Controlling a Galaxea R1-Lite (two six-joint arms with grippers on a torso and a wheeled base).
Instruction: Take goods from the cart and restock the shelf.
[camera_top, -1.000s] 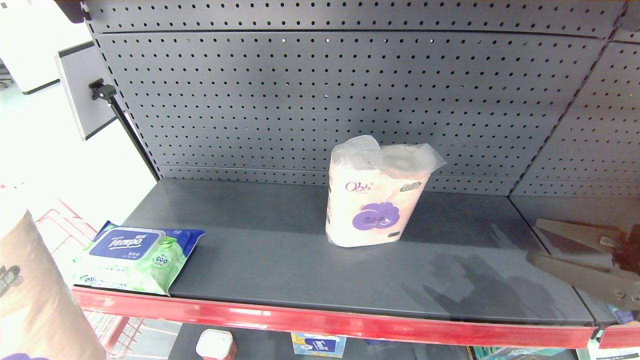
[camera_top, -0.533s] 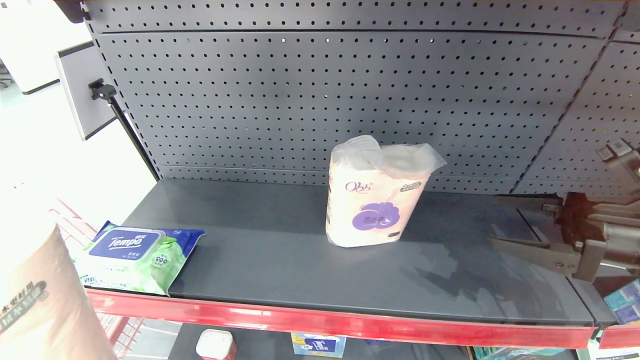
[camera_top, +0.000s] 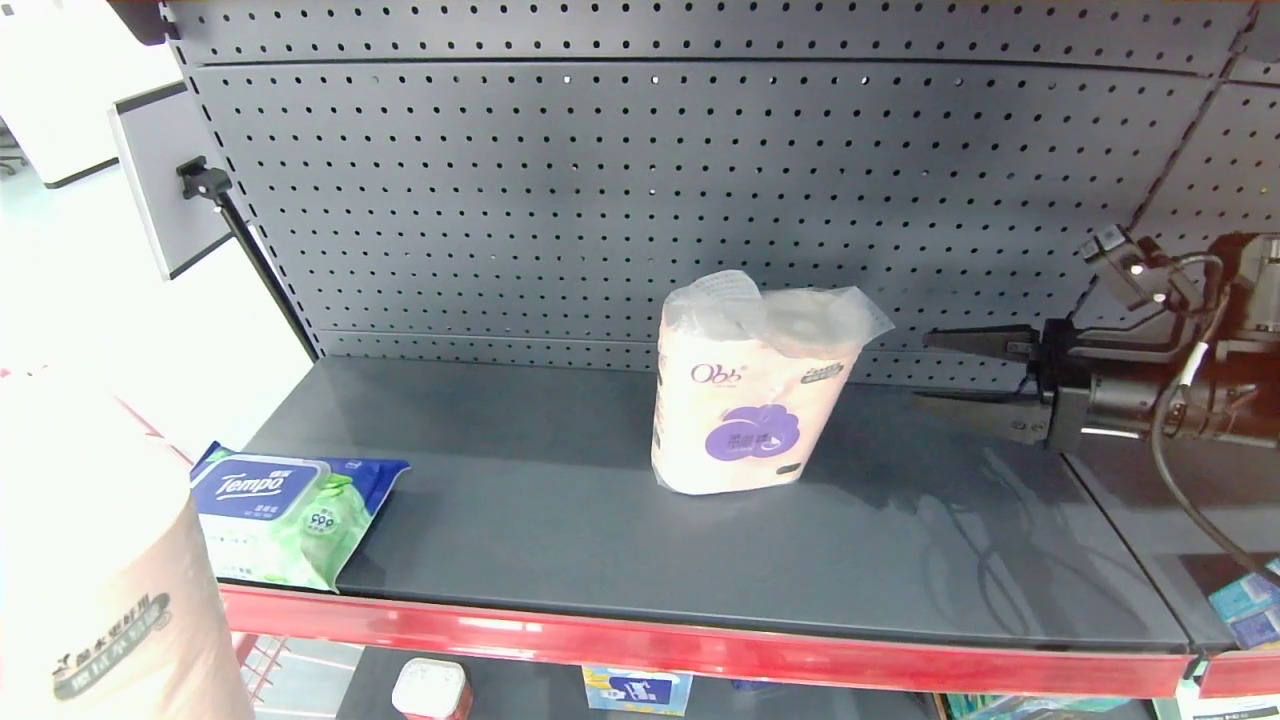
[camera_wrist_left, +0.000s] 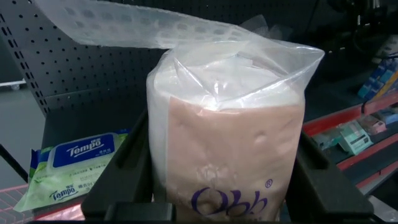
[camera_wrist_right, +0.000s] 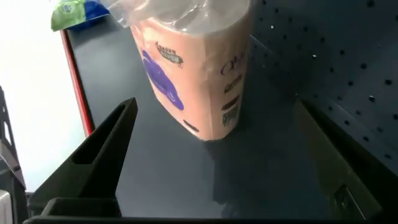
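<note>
Upright in left gripper (camera_wrist_left: 221, 163), bagged rolls (camera_wrist_left: 227, 118)

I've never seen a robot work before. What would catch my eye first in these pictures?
First, the pink pack of paper rolls standing upright in the middle of the grey shelf, with the open right gripper hovering just to its right, not touching it. Next, the similar pack clamped in the left gripper, low on the left. A wet wipes pack lies flat at the shelf's front left corner.
</note>
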